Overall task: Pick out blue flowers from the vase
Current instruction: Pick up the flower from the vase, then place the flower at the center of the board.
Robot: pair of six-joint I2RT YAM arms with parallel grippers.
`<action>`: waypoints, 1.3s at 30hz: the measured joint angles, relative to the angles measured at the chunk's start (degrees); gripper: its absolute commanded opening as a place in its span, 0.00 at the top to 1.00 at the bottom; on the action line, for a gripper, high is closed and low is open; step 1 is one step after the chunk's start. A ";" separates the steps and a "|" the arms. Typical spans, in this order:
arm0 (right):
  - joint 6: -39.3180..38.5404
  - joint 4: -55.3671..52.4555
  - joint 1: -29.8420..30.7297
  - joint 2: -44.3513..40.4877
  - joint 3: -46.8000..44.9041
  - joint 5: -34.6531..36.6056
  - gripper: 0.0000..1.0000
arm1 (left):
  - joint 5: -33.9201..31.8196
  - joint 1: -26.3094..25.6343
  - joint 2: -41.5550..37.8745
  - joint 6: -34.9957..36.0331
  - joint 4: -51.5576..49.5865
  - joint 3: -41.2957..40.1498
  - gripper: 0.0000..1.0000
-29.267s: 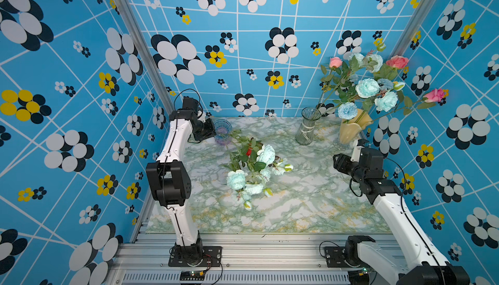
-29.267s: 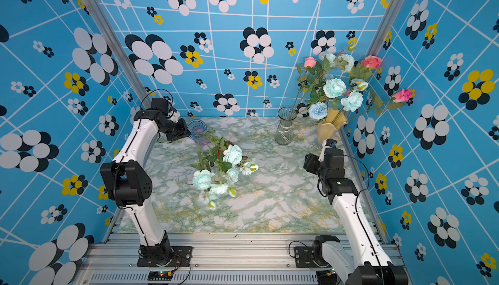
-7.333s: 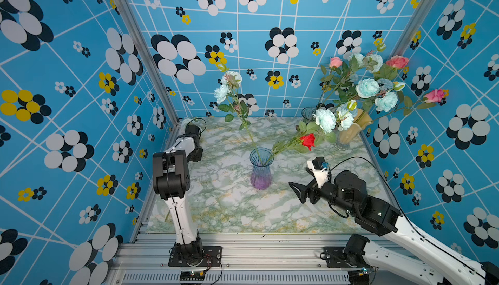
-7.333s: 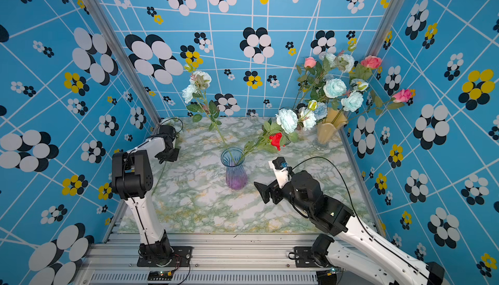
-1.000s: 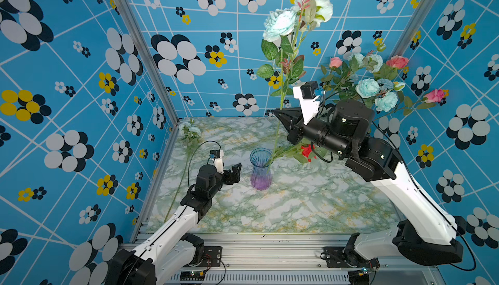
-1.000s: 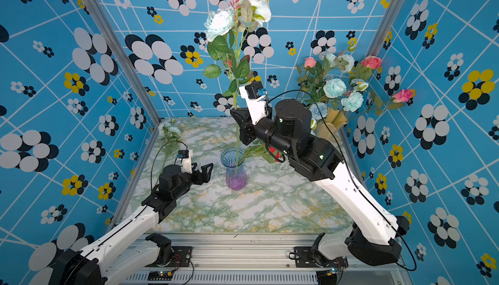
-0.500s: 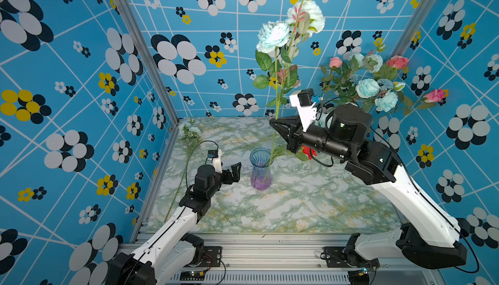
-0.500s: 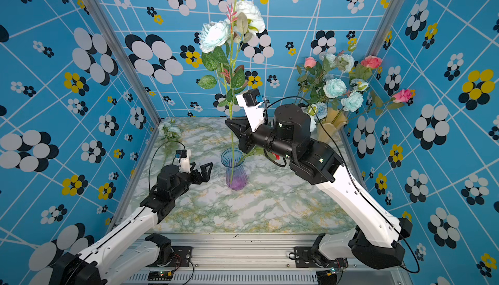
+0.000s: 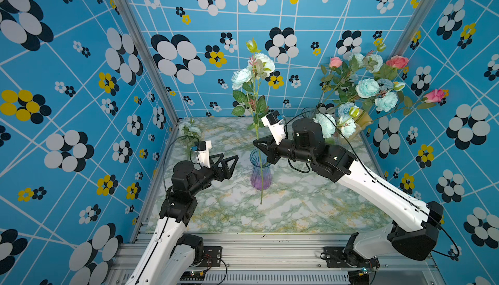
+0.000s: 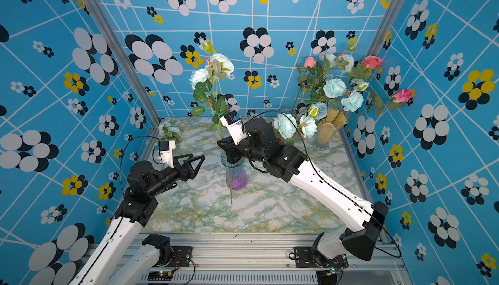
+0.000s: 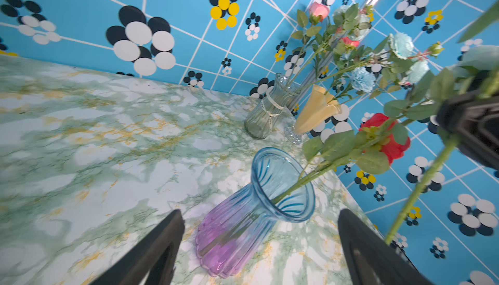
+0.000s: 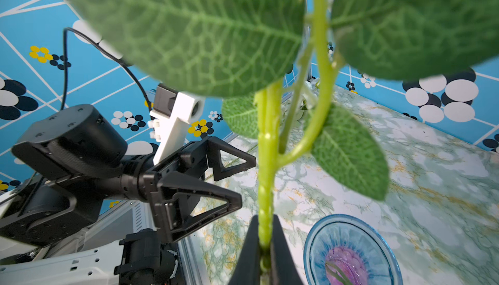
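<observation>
Blue flowers top a long stem whose tail dangles just in front of the vase. Beside it the left gripper gapes wide and empty. Behind, the right gripper pinches the stem. A careless swing might snag the red rose and tip the vase.

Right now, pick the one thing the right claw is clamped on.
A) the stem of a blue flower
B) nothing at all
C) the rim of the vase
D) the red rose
A: the right claw is shut on the green stem of the blue flower, whose lower end hangs outside the vase; the red rose leans in the vase, untouched.
</observation>
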 measured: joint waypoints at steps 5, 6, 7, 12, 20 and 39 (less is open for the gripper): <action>0.55 0.04 -1.31 3.65 1.73 -3.19 1.00 | 9.40 0.00 2.49 -1.64 -2.19 6.40 0.16; 0.68 0.04 -1.53 4.46 2.14 -3.96 1.00 | 11.15 0.00 3.21 -1.77 -2.45 7.72 0.18; 0.90 0.00 -1.66 5.16 2.51 -4.85 1.00 | 12.44 0.00 3.76 -2.10 -2.54 8.68 0.19; 1.70 -0.04 -1.90 7.98 5.27 -9.38 1.00 | 17.97 -0.02 6.12 -2.56 -3.41 11.78 0.24; 1.97 -0.11 -1.97 9.40 8.81 -14.34 1.00 | 19.82 -1.03 8.37 -0.20 -8.52 13.97 0.36; 2.75 -1.86 -1.97 10.40 10.05 -18.45 1.00 | 15.17 -6.84 12.87 4.24 -13.20 18.71 0.69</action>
